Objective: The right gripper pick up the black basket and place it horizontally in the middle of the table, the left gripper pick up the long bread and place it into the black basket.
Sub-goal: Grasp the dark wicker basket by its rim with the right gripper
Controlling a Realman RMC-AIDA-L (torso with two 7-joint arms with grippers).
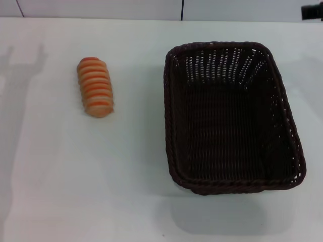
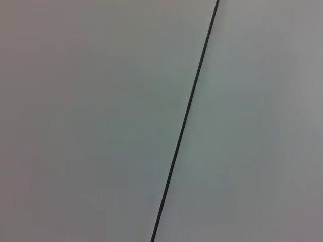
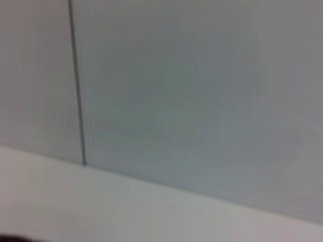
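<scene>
The black basket (image 1: pixel 232 118) stands upright and empty on the right half of the white table (image 1: pixel 131 176), its long side running away from me. The long bread (image 1: pixel 95 86), striped orange and tan, lies on the table to the left, well apart from the basket. A small black part at the head view's top right corner looks like my right gripper (image 1: pixel 312 11), beyond the basket's far right corner and apart from it. My left gripper is out of view. The left wrist view shows only wall panels; the right one also shows the table's edge.
A grey wall with a dark seam (image 1: pixel 181 9) runs behind the table's far edge. The seam also shows in the left wrist view (image 2: pixel 184 121) and in the right wrist view (image 3: pixel 76 85). An arm's shadow (image 1: pixel 20 65) falls on the table's far left.
</scene>
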